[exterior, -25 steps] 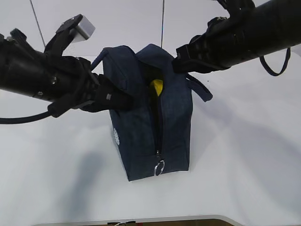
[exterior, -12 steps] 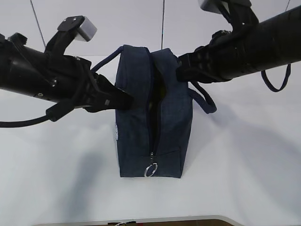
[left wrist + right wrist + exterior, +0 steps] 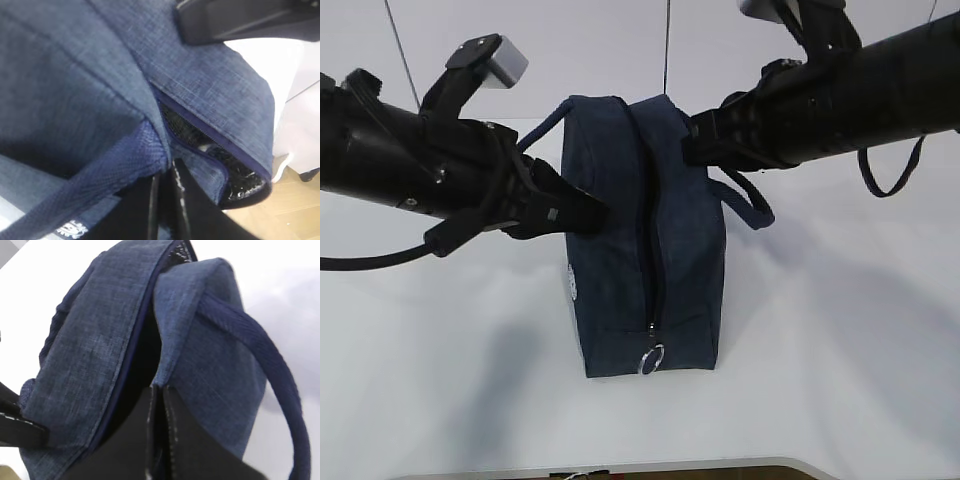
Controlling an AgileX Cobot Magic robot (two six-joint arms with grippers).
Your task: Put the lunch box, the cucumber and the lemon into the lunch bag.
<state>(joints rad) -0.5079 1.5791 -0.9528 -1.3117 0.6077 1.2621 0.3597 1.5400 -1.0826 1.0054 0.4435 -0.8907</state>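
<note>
- Exterior view: the bag (image 3: 640,240) stands upright on the white table (image 3: 840,350), about mid-table, its zipper line running down the top and near end to a ring pull (image 3: 653,360) close to the base.
- A small round white logo (image 3: 571,283) shows on the bag's left side.
- The left gripper (image 3: 588,208) presses against the bag's upper left side, fingers closed together on the fabric.
- The right gripper (image 3: 688,140) meets the bag's upper right edge, just above a loop handle (image 3: 745,198) that hangs down the right side.
- No box, cucumber or lemon shows on the table; the bag's inside cannot be seen from here.
- Left wrist view: the left gripper (image 3: 164,200) is clenched on the bag (image 3: 75,90) where a woven strap (image 3: 95,185) joins it; a slit of the opening shows dark shiny lining (image 3: 235,175).
- Right wrist view: the right gripper (image 3: 159,425) is clenched, pinching the rim of the bag (image 3: 100,355) beside the narrow dark opening; the handle (image 3: 265,370) arches along the right.
</note>
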